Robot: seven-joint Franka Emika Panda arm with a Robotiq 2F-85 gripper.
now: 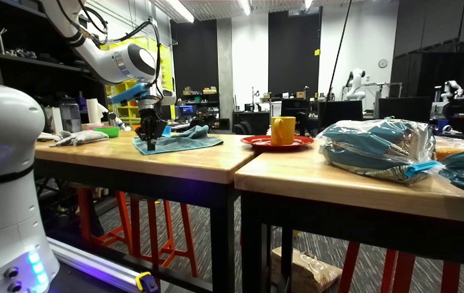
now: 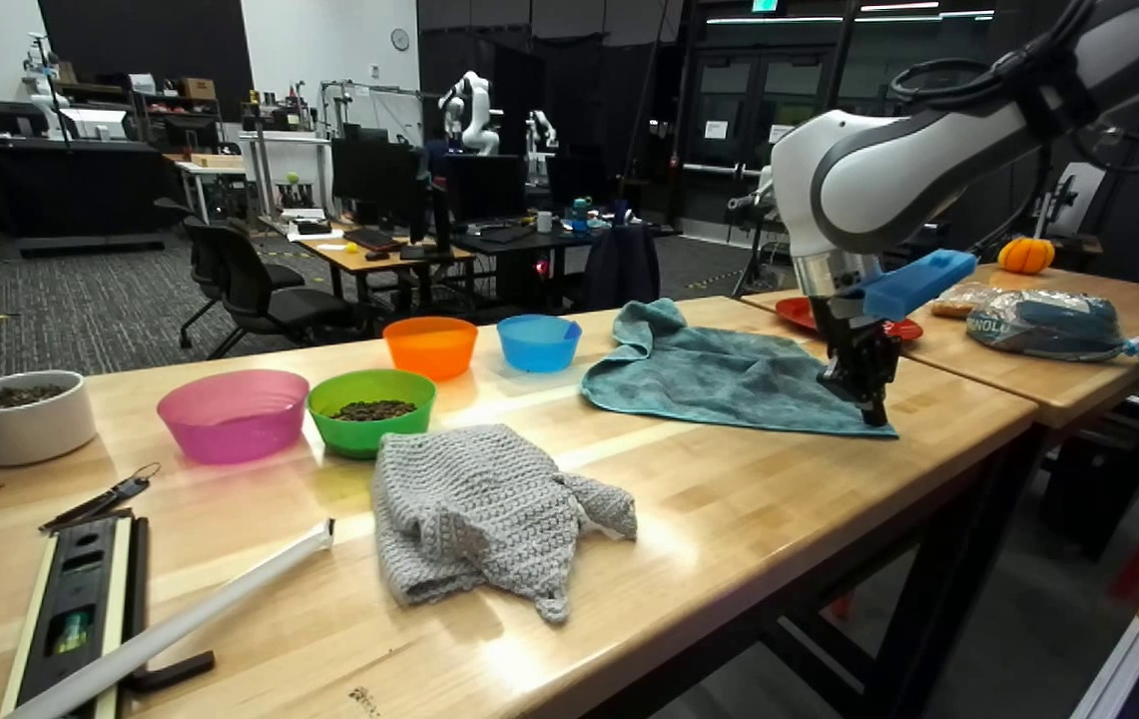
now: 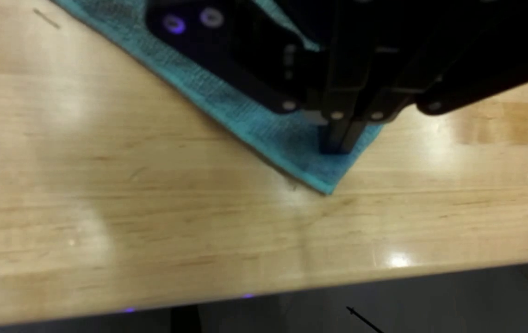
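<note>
The black jaws point downward, clenched together with the gap between them closed, at one corner of a teal terry-cloth towel [image 2: 719,374]. In the blurred wrist view I cannot tell whether their tips touch the fabric or pinch any of it. That corner pokes out a little past the tips, toward the edge of the glossy pale wooden surface [image 2: 709,499]; the rest of the towel spreads away from the jaws, mostly flat, rising into a loose fold at the end well apart from them. Just above the jaws sits a blue oblong block [image 2: 918,283], beside the end of the white and grey robot arm [image 2: 908,185].

To the left of the jaws in an exterior view, past the towel, stand a blue plastic bowl [image 2: 534,350] and an orange plastic bowl [image 2: 429,355]. Farther from the jaws come a green plastic bowl [image 2: 354,439] holding brown pellets [image 2: 374,410], a translucent pink plastic bowl [image 2: 230,419] and a round white bowl [image 2: 25,434]. A crumpled grey knitted cloth [image 2: 479,509] lies on that side, well apart from the jaws.

To the right of the jaws in an exterior view, a round red plate [image 1: 256,141] carries a yellow-orange mug [image 1: 286,132]. Farther out lies a teal and clear plastic bag [image 1: 366,152], with a blue clip [image 1: 421,167] at its neck.
</note>
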